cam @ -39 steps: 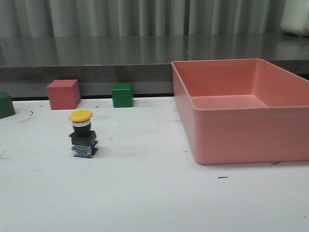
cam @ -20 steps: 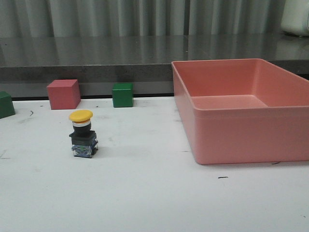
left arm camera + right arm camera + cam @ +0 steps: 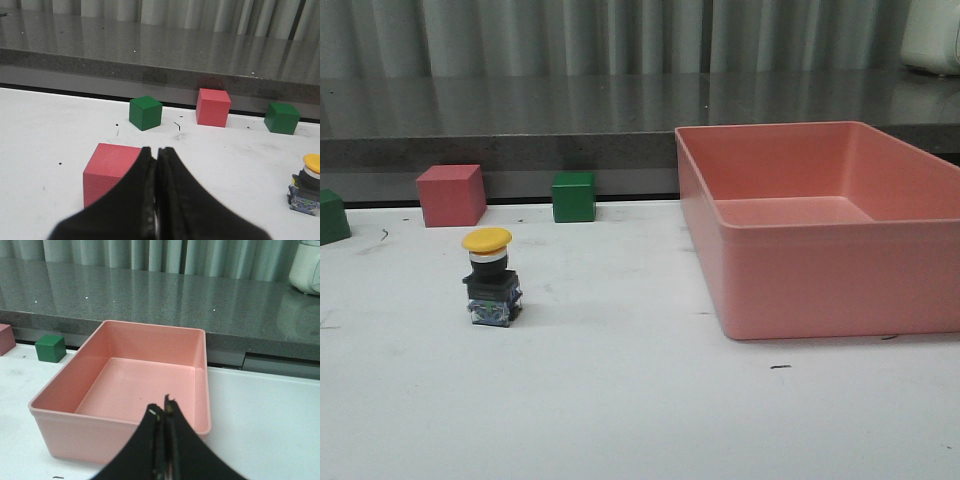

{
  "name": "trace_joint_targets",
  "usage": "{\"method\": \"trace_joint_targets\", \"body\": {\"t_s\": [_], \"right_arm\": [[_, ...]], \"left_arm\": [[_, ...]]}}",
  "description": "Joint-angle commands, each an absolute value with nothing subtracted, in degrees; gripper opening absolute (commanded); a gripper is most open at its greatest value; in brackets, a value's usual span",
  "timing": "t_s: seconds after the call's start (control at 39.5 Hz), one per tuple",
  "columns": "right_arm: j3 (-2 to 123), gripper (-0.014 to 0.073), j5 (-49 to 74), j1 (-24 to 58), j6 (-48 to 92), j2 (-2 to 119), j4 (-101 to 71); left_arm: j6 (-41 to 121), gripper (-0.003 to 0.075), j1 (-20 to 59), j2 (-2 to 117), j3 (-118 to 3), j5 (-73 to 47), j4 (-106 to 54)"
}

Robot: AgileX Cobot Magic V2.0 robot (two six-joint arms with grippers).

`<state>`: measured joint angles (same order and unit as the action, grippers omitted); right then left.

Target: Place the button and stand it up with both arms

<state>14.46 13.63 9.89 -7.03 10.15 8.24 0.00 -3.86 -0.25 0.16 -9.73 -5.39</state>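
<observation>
Button (image 3: 490, 277) upright on the white table (image 3: 620, 400) is what I see from the front camera: yellow cap on top, white collar under it, black body, bluish base flat on the surface. I take the pink bin (image 3: 820, 225) as my landmark. The button stands well to the left of it, apart from its wall, with bare table between them. Behind the button, near the table's back edge, sit a pink cube (image 3: 451, 194) and a green cube (image 3: 574, 196); the green one is the nearer of the two to the bin. A second green cube (image 3: 332, 216) is cut off at the frame's left edge, farthest from the bin.

Neither arm shows in the front view. From my left wrist camera, the left gripper (image 3: 156, 165) has its jaws pressed together with nothing between them; it hangs over another pink cube (image 3: 110, 170), and I cannot tell whether it touches it. The button (image 3: 306, 184) shows at the edge of that view, away from the jaws. From my right wrist camera, the right gripper (image 3: 163, 415) also has its jaws closed on nothing, hanging just before the near wall of the bin (image 3: 120, 432), whose interior looks bare.
</observation>
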Motion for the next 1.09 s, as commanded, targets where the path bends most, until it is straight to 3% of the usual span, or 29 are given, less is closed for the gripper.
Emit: {"method": "trace_joint_targets", "body": {"t_s": [0.0,0.33,0.58,1.06], "right_arm": [[12.4,-0.0071,5.9,8.2,1.7,9.0,0.8],[-1.1,-0.0071,0.0,5.6,4.2,1.1,-5.2],[-1.3,-0.0071,7.6,5.5,4.2,-1.7,-8.0],[-1.3,-0.0071,7.9,5.5,4.2,-1.6,-8.0]], "left_arm": [[0.0,-0.002,-3.9,-1.6,0.7,-4.4,-5.9],[0.0,-0.002,-3.9,-1.6,0.7,-4.4,-5.9],[0.0,-0.002,-3.9,-1.6,0.7,-4.5,-5.9],[0.0,-0.002,-3.9,-1.6,0.7,-4.5,-5.9]]}}
